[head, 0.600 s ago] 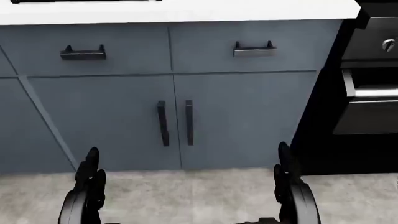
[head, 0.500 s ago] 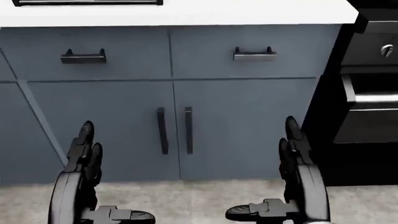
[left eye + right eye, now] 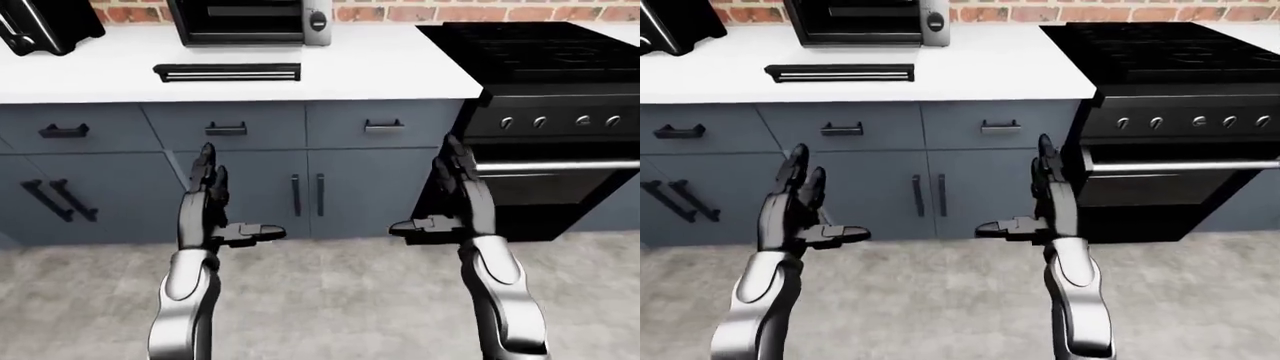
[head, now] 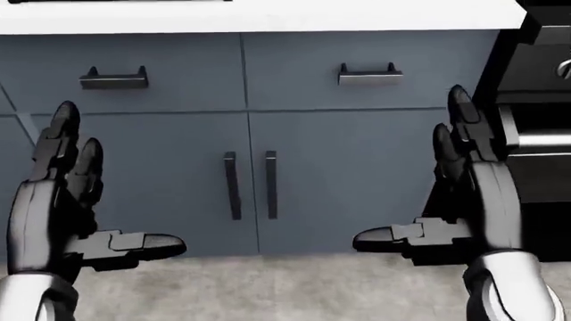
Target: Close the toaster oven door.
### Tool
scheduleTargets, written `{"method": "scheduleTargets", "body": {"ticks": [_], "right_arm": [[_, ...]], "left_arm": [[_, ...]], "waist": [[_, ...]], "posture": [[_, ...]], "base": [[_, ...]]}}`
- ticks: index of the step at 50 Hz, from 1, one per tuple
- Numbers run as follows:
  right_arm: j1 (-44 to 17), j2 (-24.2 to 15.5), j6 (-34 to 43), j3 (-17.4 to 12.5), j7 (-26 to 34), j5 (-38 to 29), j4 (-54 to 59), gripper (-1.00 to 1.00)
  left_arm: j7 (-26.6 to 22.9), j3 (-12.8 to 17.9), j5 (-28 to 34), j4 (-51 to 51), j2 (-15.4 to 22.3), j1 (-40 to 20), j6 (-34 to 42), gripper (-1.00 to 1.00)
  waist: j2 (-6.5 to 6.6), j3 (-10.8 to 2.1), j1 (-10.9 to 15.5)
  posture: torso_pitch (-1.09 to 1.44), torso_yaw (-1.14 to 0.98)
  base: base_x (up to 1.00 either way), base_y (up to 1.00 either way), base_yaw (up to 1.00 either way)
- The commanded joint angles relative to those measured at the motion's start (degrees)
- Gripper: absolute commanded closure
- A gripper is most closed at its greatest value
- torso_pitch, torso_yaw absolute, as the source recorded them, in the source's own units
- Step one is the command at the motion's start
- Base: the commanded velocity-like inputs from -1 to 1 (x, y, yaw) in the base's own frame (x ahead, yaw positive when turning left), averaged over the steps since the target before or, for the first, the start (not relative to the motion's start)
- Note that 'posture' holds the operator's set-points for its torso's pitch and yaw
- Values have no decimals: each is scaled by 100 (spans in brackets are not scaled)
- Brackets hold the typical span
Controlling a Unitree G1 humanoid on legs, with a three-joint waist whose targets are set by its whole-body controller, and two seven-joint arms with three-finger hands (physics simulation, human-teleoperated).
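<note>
I am holding both hands up before the blue-grey cabinets [image 3: 250, 187], and neither is touching anything. My left hand [image 3: 205, 210] is showing its fingers [image 3: 207, 169] pointing upward and spread apart, with the thumb jutting sideways toward the middle of the left-eye view. My right hand [image 3: 455, 202] is mirroring it: fingers [image 3: 452, 161] upright and splayed, thumb reaching inward, nothing between them.

The toaster oven [image 3: 250, 21] is sitting at the top of the left-eye view on the white tabletop [image 3: 380, 67], against the brick wall [image 3: 480, 11]. Its door [image 3: 227, 72] is lying folded down flat on the tabletop just below the oven's dark opening, the pale handle bar running along its near edge. Both of my hands are hanging well below that tabletop edge, well apart from the door.

A black stove [image 3: 545, 90] is standing at the right of the view, just beside my right hand, and a dark appliance [image 3: 45, 26] is resting at the tabletop's upper left. Grey floor [image 3: 340, 300] is filling the bottom.
</note>
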Motion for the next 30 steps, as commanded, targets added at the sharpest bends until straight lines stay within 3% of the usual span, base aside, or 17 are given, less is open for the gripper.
{"method": "scheduleTargets", "body": {"ticks": [1, 16, 22, 26, 30], "right_arm": [[-251, -126, 22, -142, 49, 127, -350, -100], [-1484, -1231, 844, -977, -135, 976, -387, -100], [-1777, -1640, 744, -1142, -242, 1117, -106, -100], [-1938, -1903, 724, -1264, -251, 1229, 49, -100], [-2015, -2111, 599, -1329, -238, 1240, 245, -100]], "left_arm": [[5, 105, -127, -239, 96, -220, -91, -100], [176, 762, -611, 186, 1026, -1367, -25, -100], [844, 1110, -680, 858, 1559, -1931, -176, -100], [519, 1016, -320, 1232, 1916, -1935, -675, -100], [494, 1211, -409, 1311, 2034, -2122, -377, -100]], "waist": [[4, -113, -2], [-4, -16, 1], [-3, 12, -1], [12, 29, -8], [15, 31, -1]], "posture": [[0, 0], [0, 0], [0, 0], [0, 0], [0, 0]], "base": [[0, 0, 0], [0, 0, 0], [0, 0, 0], [0, 0, 0], [0, 0, 0]]}}
